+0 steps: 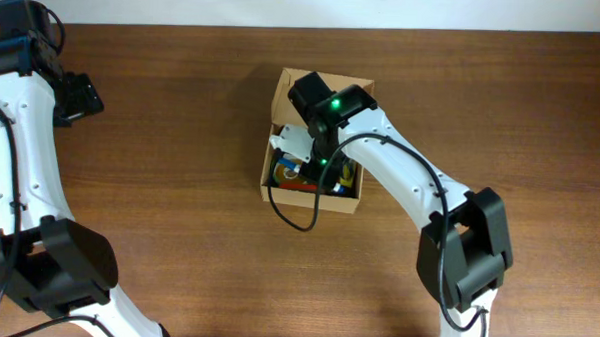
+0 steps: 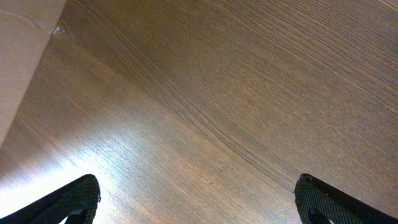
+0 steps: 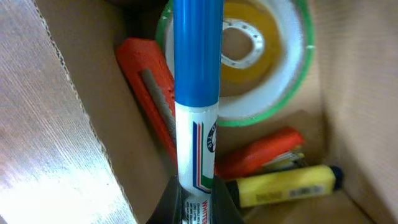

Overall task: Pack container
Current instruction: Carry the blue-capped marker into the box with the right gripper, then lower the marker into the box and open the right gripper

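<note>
The right fingers (image 3: pixel 166 208) are pinched tight on a blue-capped marker (image 3: pixel 197 93), holding it roughly level over the open container (image 1: pixel 268 172), which sits in the middle of the desk (image 1: pixel 181 134). Inside lie a tape roll (image 3: pixel 249 56), an orange cutter (image 3: pixel 146 87) and a yellow highlighter (image 3: pixel 283 185). The left fingers (image 2: pixel 68 202) gape wide, holding nothing, over bare wood well off to the left

Printed in small dark capitals low on the white barrel of the marker (image 3: pixel 196 143): "WHITE", the rest hidden. Above it, a red-and-blue striped emblem, lettering too blurred to read. Fine print on the yellow highlighter (image 3: pixel 286 185) — illegible.
</note>
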You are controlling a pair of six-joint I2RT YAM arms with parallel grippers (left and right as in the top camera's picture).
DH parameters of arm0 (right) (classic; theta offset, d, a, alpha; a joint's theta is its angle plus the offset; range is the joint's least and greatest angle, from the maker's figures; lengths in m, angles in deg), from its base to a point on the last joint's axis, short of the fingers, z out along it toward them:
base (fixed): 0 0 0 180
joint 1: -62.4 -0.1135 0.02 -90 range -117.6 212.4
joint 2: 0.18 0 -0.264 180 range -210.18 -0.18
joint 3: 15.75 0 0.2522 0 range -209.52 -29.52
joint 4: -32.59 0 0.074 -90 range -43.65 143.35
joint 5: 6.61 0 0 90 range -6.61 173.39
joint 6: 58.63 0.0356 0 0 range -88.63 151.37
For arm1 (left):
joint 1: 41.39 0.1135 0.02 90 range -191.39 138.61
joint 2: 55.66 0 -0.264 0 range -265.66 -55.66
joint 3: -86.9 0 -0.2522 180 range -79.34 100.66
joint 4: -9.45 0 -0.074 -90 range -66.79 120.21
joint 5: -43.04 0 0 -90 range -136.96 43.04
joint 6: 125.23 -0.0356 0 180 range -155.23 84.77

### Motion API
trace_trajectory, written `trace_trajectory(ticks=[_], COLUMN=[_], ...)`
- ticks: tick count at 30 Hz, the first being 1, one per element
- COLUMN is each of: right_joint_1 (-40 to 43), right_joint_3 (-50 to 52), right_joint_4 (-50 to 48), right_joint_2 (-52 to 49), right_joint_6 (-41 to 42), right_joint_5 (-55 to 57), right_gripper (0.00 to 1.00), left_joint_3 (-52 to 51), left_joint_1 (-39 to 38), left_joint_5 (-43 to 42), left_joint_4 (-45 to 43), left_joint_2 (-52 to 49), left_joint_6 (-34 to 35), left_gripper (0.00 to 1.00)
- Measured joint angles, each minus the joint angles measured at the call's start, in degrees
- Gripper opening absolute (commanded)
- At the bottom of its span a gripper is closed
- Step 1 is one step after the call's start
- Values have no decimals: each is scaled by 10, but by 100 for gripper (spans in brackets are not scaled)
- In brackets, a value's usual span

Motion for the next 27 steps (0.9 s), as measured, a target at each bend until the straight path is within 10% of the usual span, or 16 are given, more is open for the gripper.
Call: trace_trajectory(ticks=[23, 27], right_joint_1=[-35, -35], right_joint_3=[0, 0], right_joint_4=[9, 8], right_joint_2=[-56, -56], right_joint_6=[-44, -44], right_joint_5=[-41, -41], right_gripper=[4, 16], left_joint_3=[0, 0], left_joint_1=[0, 0], left_joint_5=[0, 0], left_joint_4=[0, 0], left_joint_2=[0, 0], left_joint_6=[0, 0], left_gripper=[100, 100])
